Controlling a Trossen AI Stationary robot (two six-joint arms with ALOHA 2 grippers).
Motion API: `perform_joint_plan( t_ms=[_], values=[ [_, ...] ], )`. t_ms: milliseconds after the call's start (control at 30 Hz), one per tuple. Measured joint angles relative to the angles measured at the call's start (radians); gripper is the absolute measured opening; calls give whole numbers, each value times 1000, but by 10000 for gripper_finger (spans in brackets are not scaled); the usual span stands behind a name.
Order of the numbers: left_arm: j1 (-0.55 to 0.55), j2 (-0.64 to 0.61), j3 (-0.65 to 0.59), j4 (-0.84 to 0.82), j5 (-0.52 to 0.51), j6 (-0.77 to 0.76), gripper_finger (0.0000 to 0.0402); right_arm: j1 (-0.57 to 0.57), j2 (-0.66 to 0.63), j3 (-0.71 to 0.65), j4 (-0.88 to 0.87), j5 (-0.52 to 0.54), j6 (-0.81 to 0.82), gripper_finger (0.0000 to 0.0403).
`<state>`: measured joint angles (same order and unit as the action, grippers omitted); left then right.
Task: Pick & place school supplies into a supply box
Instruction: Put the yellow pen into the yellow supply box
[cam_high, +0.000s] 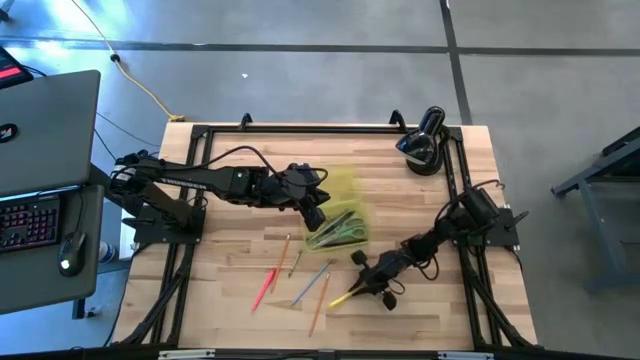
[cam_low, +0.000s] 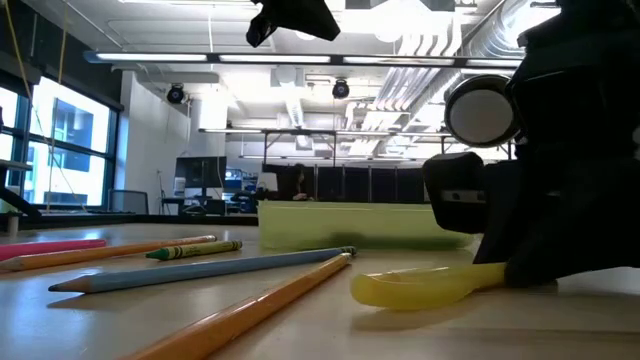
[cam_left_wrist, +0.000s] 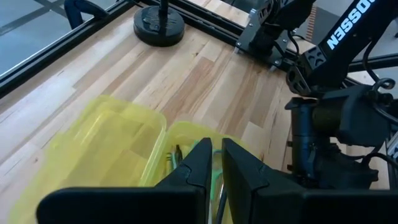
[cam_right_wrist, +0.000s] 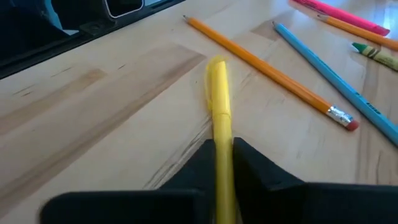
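School supplies are partly stowed: the supply box (cam_high: 338, 212), a translucent yellow-green case lying open near the middle of the table (cam_high: 240, 170), already holds several items, among them what appear to be green-handled scissors (cam_high: 350, 231) and a few thin pens, too small to count. Outstanding on the bare wood in front of the box are a pink-red pen (cam_high: 264, 289), a green crayon (cam_low: 193, 249), a grey-blue pencil (cam_right_wrist: 323, 67), an orange pencil (cam_right_wrist: 264, 66) and a further orange-brown one (cam_high: 283, 250). The right gripper (cam_right_wrist: 222, 155) is low at the table surface, beside the loose group, its fingers closed on a yellow pen (cam_right_wrist: 218, 112) that projects forward past the tips; in the low view the pen's end appears to rest on or just above the wood. The left gripper (cam_left_wrist: 214, 165) hangs directly over the open box, fingers nearly together with only a narrow gap and something green and dark seen between them. A black rounded device (cam_high: 423, 140) stands at the far right corner, apart from the work. Judgement: the task is roughly half complete; the yellow pen is in hand for transfer, and about five loose items remain to be collected.
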<state>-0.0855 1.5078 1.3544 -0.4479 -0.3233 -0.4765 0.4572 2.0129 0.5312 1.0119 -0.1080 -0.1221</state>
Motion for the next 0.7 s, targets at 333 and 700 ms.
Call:
perform_joint_plan(
  t_ms=[333,700],
  values=[
    [0,0,0,-1,0,0,67,25,-9,-4,96,-1,80,11],
    [0,0,0,-4,0,5,67,18,-325,-4,-134,286,-80,13]
  ],
)
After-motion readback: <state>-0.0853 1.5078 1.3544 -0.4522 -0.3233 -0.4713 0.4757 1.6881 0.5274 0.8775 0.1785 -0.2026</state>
